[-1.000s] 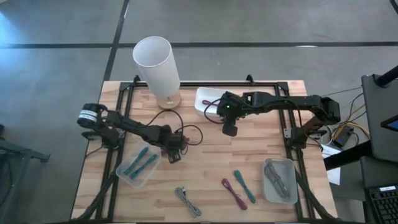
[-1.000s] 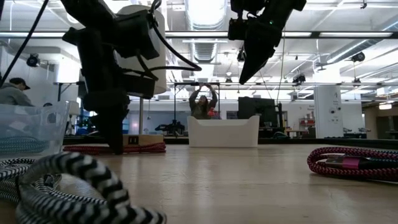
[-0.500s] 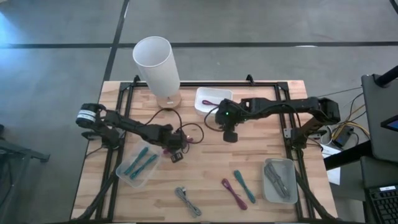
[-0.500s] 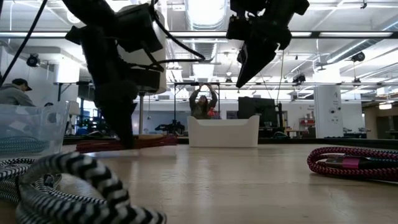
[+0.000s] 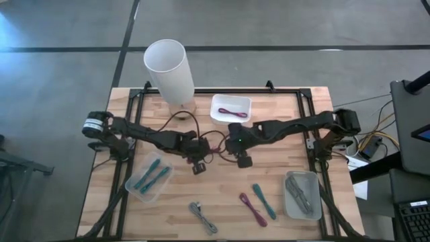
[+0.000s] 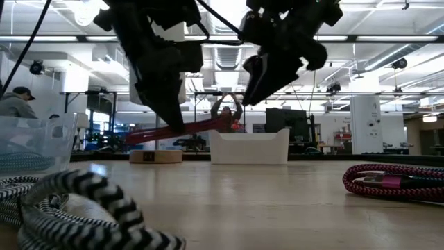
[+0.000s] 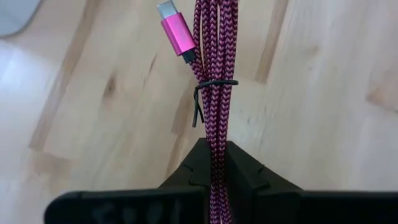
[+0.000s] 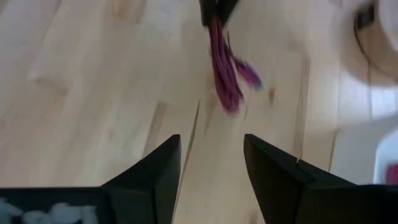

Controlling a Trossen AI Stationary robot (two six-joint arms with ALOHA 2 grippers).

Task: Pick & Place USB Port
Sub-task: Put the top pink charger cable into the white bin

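Left end effector (image 5: pixel 198 163) clamped mid-table, right end effector (image 5: pixel 243 160) beside it, fingers apart

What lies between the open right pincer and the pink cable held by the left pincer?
Only bare wooden tabletop: the right wrist view shows nothing between the right pincer and the pink cable, which the left pincer grips.

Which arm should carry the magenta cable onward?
Left. Its pincer is already shut on the magenta cable, held off the table. The right pincer is open and empty, just facing it.
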